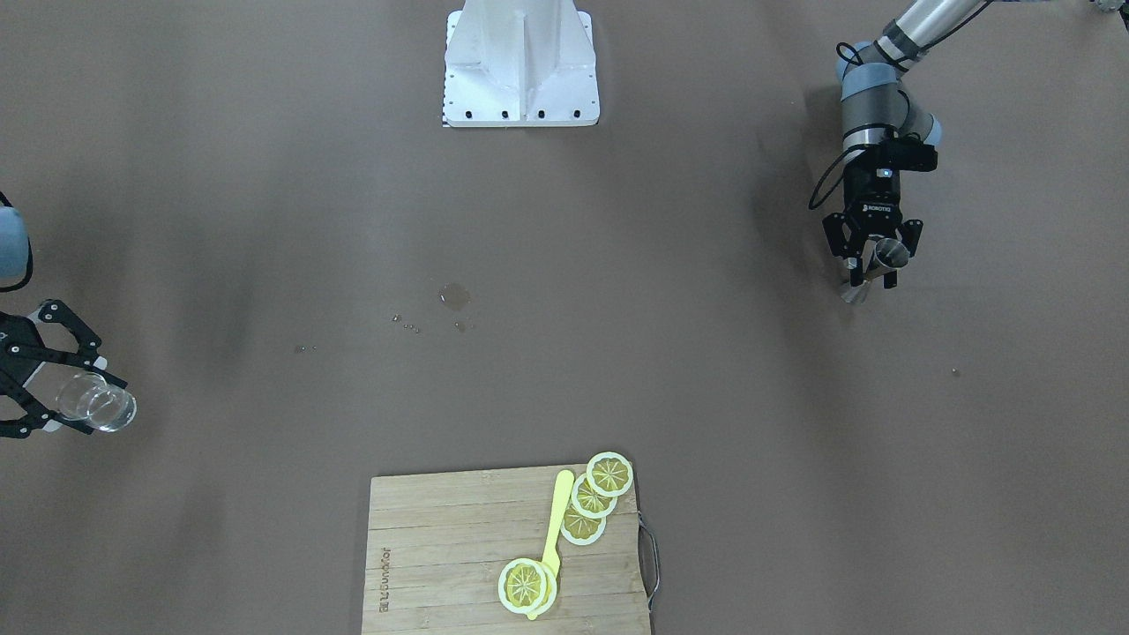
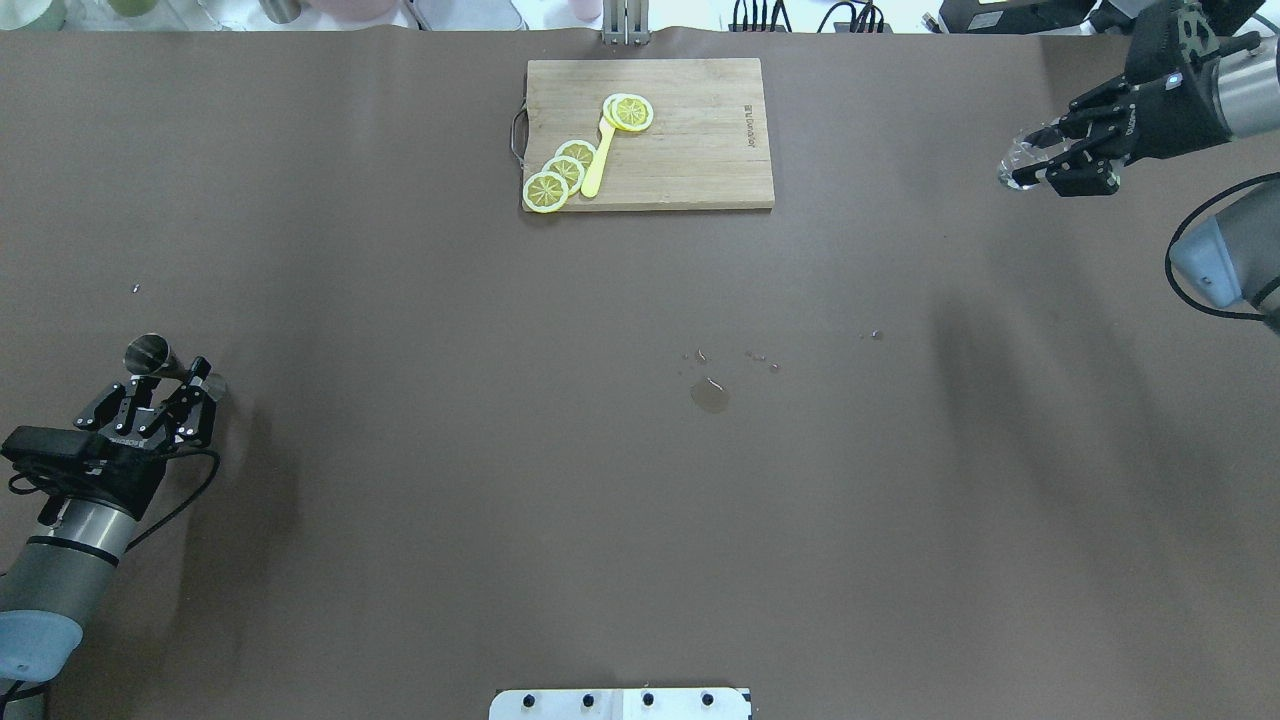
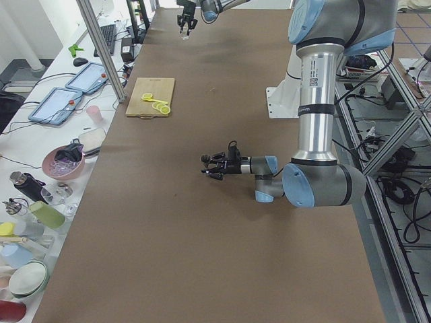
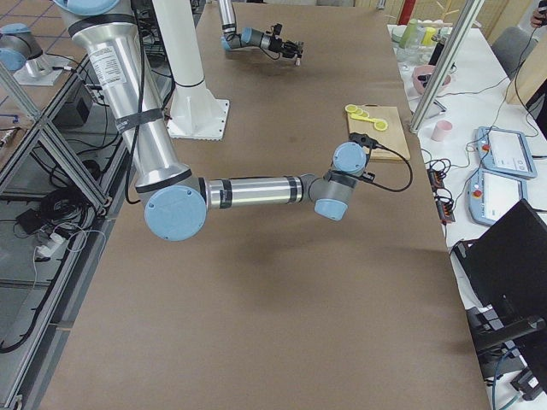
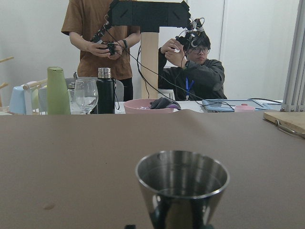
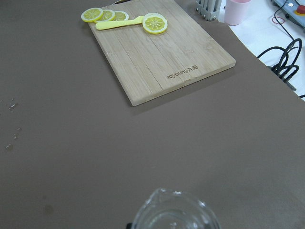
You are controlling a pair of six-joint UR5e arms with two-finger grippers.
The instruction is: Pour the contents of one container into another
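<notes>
The small silvery metal jigger [image 2: 149,354] stands upright at the table's left end, my left gripper [image 2: 170,378] shut on its narrow waist. In the left wrist view its open upper cone [image 5: 182,177] fills the bottom centre. Across the table it shows as the jigger [image 1: 893,254] in my left gripper [image 1: 873,265]; whether its base touches the table I cannot tell. At the far right end my right gripper [image 2: 1037,160] is shut on the clear glass cup [image 2: 1022,168], held above the table. The cup [image 1: 110,410] also shows from the front, and its rim [image 6: 174,212] in the right wrist view.
A wooden cutting board [image 2: 700,150] with lemon slices [image 2: 545,190] and a yellow utensil [image 2: 597,165] lies at the far middle edge. A small puddle [image 2: 710,395] with droplets marks the table's centre. The robot's white base [image 2: 620,703] is at the near edge. People [image 5: 190,71] and bottles stand beyond the far edge.
</notes>
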